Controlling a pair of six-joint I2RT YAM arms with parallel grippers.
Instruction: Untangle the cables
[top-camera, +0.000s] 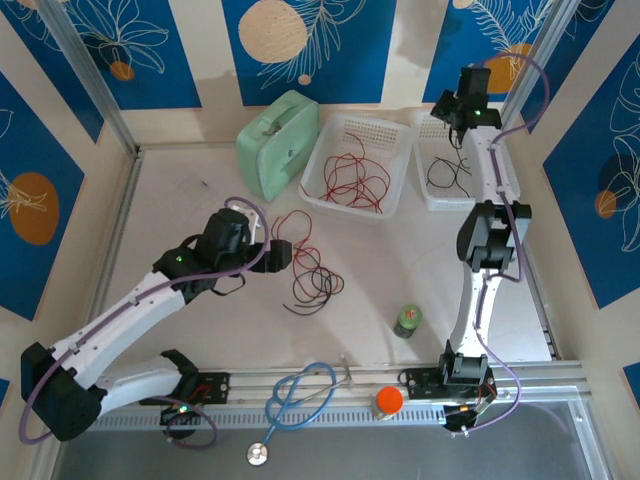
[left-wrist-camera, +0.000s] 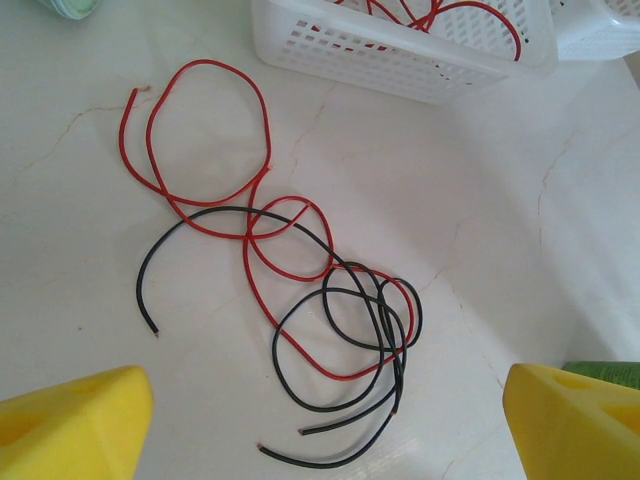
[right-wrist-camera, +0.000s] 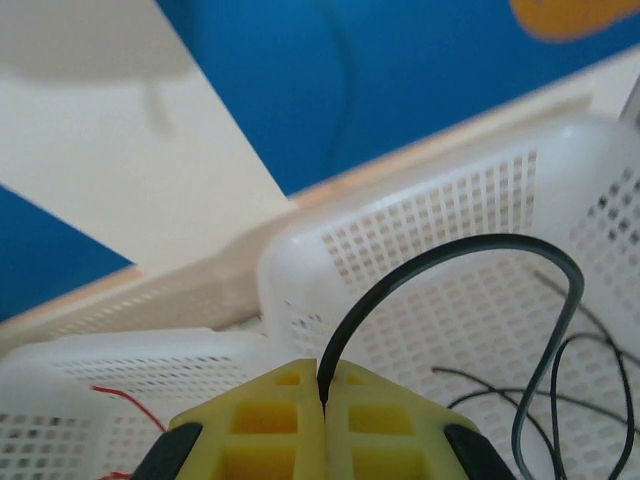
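On the left, the left end effector (top-camera: 278, 254) hangs over the white table (top-camera: 170, 200). Its yellow fingers (left-wrist-camera: 70, 425) are spread wide with nothing between them. Just to its right in the top view, and straight ahead in its wrist view, lies the tangle (top-camera: 312, 272). It is a thin bright red wire (left-wrist-camera: 205, 65) and a thin black wire (left-wrist-camera: 290, 370), loose on the table, near the end effector but apart from it.

The tangle's long axis runs from the red loops at the end toward the baskets to the black coils and cut ends at the near end. The two wires cross several times in the middle. The left arm is much the nearer. The outer red loops lie free of black, so they look a likely place to take hold.

Further right, a white perforated plastic basket (top-camera: 312, 175) holds loose red wires (top-camera: 350, 180), and a second white basket (top-camera: 424, 190) beside it holds black wires (top-camera: 447, 175). Over that second basket the right end effector (right-wrist-camera: 325, 388) is clamped shut on the end of another black wire (right-wrist-camera: 480, 243). This wire arcs up from the jaws and down into the basket, well apart from the tangle.
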